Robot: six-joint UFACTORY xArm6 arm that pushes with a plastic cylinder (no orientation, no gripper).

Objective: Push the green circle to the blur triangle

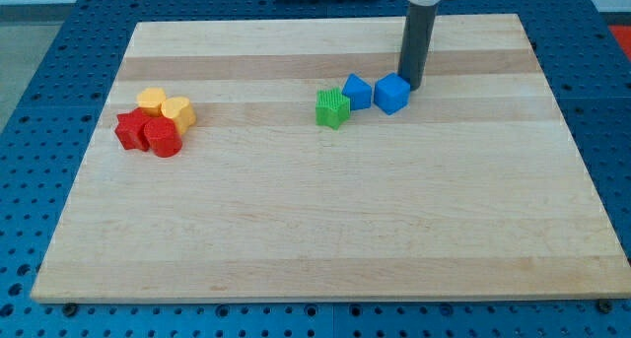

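Observation:
A green block (333,108) sits near the board's middle top; it is shaped like a star. Touching its upper right is a blue block with a pointed top (357,91), likely the triangle. A blue cube (391,93) sits just right of that, so the three form a short row. My dark rod comes down from the view's top, and my tip (410,87) rests against the upper right side of the blue cube. The tip is to the right of the green block, with both blue blocks between them.
On the view's left is a tight cluster: two yellow blocks (151,101) (178,112) above two red blocks (130,129) (163,138). The wooden board (325,239) lies on a blue perforated table.

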